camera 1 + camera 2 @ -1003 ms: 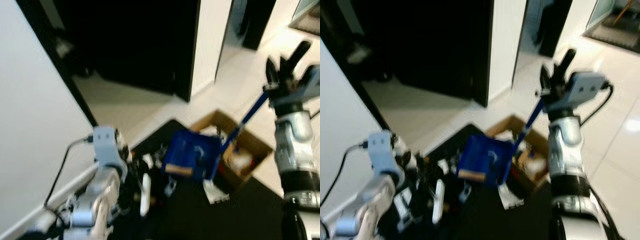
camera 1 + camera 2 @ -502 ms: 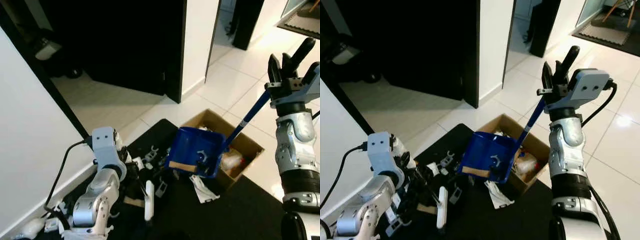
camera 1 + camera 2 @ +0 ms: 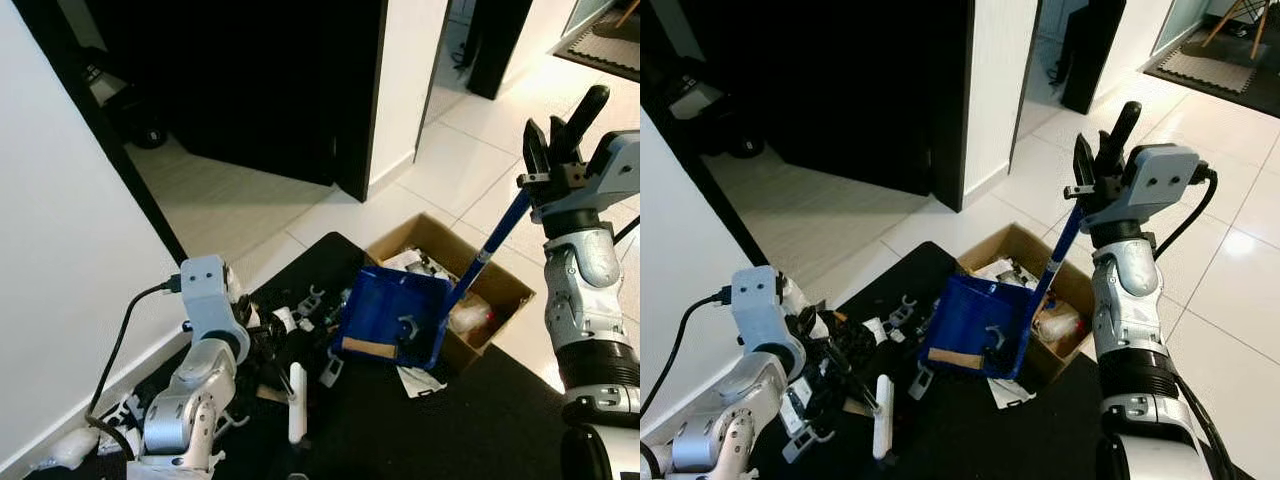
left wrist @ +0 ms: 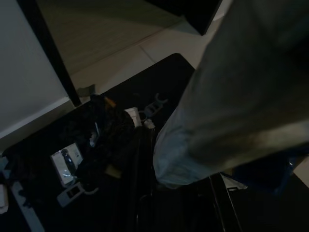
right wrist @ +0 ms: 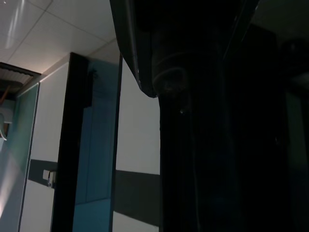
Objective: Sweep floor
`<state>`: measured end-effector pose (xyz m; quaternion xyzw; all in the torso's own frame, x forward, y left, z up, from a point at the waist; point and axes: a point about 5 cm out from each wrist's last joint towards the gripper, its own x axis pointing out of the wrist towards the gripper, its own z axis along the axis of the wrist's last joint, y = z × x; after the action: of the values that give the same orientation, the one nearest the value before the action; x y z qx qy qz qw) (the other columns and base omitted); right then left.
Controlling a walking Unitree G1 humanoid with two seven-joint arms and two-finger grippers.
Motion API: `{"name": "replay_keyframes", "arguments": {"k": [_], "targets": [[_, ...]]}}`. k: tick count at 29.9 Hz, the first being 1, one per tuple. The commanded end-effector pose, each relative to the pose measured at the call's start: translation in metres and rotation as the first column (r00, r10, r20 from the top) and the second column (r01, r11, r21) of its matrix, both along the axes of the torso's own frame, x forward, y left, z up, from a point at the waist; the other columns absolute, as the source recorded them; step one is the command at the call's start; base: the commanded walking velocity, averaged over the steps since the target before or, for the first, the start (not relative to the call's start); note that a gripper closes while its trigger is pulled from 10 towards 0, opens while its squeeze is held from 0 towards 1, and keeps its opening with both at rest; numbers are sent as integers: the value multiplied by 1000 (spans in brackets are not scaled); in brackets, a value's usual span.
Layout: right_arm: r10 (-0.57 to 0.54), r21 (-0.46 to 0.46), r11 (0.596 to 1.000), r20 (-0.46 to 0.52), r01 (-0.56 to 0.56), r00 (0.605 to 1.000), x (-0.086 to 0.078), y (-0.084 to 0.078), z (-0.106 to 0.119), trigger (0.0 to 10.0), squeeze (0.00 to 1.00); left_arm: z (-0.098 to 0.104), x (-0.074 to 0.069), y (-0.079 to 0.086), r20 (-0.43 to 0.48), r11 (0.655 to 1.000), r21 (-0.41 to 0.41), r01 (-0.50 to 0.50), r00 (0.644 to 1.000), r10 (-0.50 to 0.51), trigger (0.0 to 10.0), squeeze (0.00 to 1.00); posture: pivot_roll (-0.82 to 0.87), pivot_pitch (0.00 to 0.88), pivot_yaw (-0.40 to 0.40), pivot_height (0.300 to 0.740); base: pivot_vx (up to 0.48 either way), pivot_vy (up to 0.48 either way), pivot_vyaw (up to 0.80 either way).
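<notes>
1. The right gripper [image 3: 555,150] is holding the top of the long blue handle [image 3: 490,244] of a blue dustpan [image 3: 393,317], its jaws pinching the handle high on the right of the scene while the black fingers point up.
2. The dustpan is hanging tilted above the black mat [image 3: 470,420], its far edge right beside the near-left wall of an open cardboard box [image 3: 498,272]; a tan scrap [image 3: 366,348] is lying inside the pan near its lower lip.
3. The box is sitting where the mat meets the white tiled floor [image 3: 455,165], and it is already holding white and clear rubbish, so by my judgement some debris has been collected.
4. The left gripper [image 3: 845,372] is staying low on the near left, over a heap of small litter; it is holding a brush by its stick.
5. The white head of that brush is over the mat just right of that heap, with grey clips [image 3: 310,297] and white scraps around it.
6. A crumpled white paper [image 3: 420,379] is lying on the mat below the pan, near the box.
7. Judging from this, the job is only partly done: the pan's load appears not yet tipped into the box, and the heap on the left is waiting to be swept up.
</notes>
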<state>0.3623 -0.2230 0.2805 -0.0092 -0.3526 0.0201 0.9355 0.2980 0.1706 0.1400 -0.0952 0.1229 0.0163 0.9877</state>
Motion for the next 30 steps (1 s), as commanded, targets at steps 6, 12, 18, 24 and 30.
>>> {"name": "replay_keyframes", "arguments": {"k": [6, 12, 18, 24, 30], "targets": [[-59, -89, 994, 72, 65, 996, 5, -3, 18, 10000, 0, -8, -5, 7, -18, 1000, 25, -5, 1000, 5, 10000, 0, 107, 207, 62, 740, 0, 0, 0], [-136, -139, 979, 82, 147, 987, 11, -8, 27, 10000, 0, -11, -9, 10, -26, 999, 32, -12, 1000, 13, 10000, 0, 125, 208, 54, 740, 0, 0, 0], [-220, -193, 950, 138, 244, 966, 15, -7, 42, 10000, 0, -12, -13, 13, -28, 999, 37, -15, 999, 16, 10000, 0, 142, 213, 53, 740, 0, 0, 0], [-221, -266, 926, 197, 269, 955, 18, 6, 59, 10000, 0, -11, -16, 15, -24, 999, 44, -18, 1000, 19, 10000, 0, 162, 214, 46, 740, 0, 0, 0], [-195, -382, 878, 265, 288, 944, 22, 31, 69, 10000, 0, -11, -21, 18, -21, 998, 50, -26, 999, 27, 10000, 0, 182, 220, 38, 740, 0, 0, 0]]}}
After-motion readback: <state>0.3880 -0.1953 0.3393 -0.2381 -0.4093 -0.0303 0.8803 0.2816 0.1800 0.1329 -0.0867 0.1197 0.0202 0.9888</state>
